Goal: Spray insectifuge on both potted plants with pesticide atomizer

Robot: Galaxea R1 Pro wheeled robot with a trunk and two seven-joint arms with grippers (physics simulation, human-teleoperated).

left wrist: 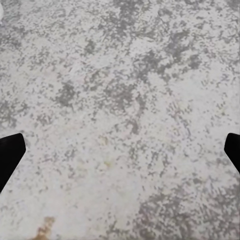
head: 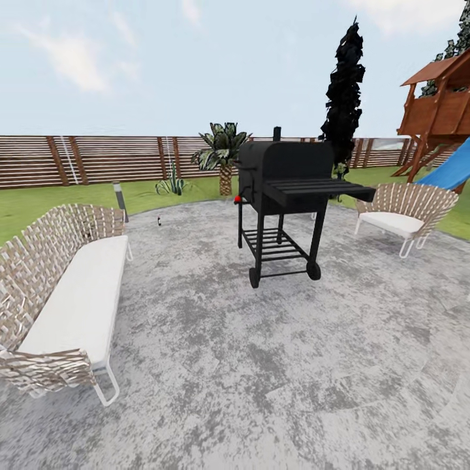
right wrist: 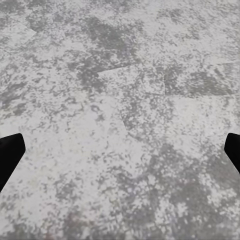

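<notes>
Atomizer: cannot be identified with certainty; a tiny dark object (head: 158, 220) is seen on the paving (head: 261, 365) beyond the wicker sofa (head: 62, 297).
Left gripper (left wrist: 120, 152): jaws spread wide, nothing held, speckled paving seen below.
Right gripper (right wrist: 120, 152): jaws spread wide, nothing held, paving below.
Centre: black barbecue grill (head: 284, 196) is stood on the paving.
Right: wicker chair (head: 401, 212).
Potted plants: one spiky green plant (head: 172, 185) is seen on the lawn (head: 39, 202) near the fence (head: 98, 158); pot cannot be told.
</notes>
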